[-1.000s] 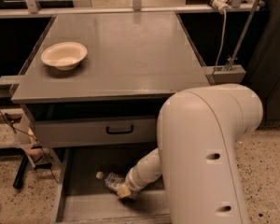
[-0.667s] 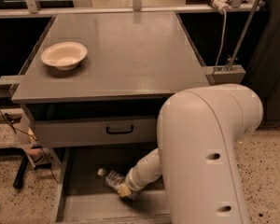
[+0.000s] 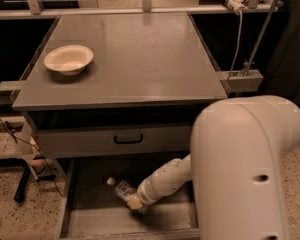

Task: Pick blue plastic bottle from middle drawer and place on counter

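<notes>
The blue plastic bottle is a small clear bottle with a white cap. It lies tilted in the open middle drawer, with the cap pointing to the back left. My gripper reaches down into the drawer at the end of the white arm and sits right at the bottle's lower end, which it hides. The grey counter is above the drawer.
A cream bowl stands on the counter's left side. A shut grey drawer front with a black handle sits just above the open drawer. My large white arm housing fills the lower right. Cables and a metal stand are at the right.
The bottle's cap end has shifted slightly up and to the right together with my gripper end. The bowl and drawer have not moved.
</notes>
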You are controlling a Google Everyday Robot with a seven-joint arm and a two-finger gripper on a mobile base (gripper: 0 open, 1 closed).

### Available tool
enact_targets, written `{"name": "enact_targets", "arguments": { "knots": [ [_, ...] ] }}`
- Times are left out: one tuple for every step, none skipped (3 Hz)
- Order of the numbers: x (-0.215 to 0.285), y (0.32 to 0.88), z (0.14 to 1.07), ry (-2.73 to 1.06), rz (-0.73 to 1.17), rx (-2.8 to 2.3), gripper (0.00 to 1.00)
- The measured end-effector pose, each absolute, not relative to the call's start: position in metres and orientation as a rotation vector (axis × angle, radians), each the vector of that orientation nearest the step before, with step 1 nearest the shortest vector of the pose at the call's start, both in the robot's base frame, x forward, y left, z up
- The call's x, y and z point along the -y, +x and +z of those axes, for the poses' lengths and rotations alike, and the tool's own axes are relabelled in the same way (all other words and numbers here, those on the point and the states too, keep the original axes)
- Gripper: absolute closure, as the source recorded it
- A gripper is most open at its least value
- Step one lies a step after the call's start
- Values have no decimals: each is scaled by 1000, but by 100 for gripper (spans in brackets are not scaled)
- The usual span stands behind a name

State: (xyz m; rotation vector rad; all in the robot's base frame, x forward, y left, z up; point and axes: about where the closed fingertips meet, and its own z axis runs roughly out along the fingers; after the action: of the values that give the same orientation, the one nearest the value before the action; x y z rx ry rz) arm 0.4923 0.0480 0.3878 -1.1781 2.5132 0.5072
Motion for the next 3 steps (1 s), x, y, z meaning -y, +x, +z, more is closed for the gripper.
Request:
{"name": "enact_targets", "arguments": {
  "knots": [
    [-25,489,417,-1066,531,-2504,100],
    [0,484,439,-989,525,-2512,100],
    [29,470,458,-942,497,-2551,100]
  ]
}}
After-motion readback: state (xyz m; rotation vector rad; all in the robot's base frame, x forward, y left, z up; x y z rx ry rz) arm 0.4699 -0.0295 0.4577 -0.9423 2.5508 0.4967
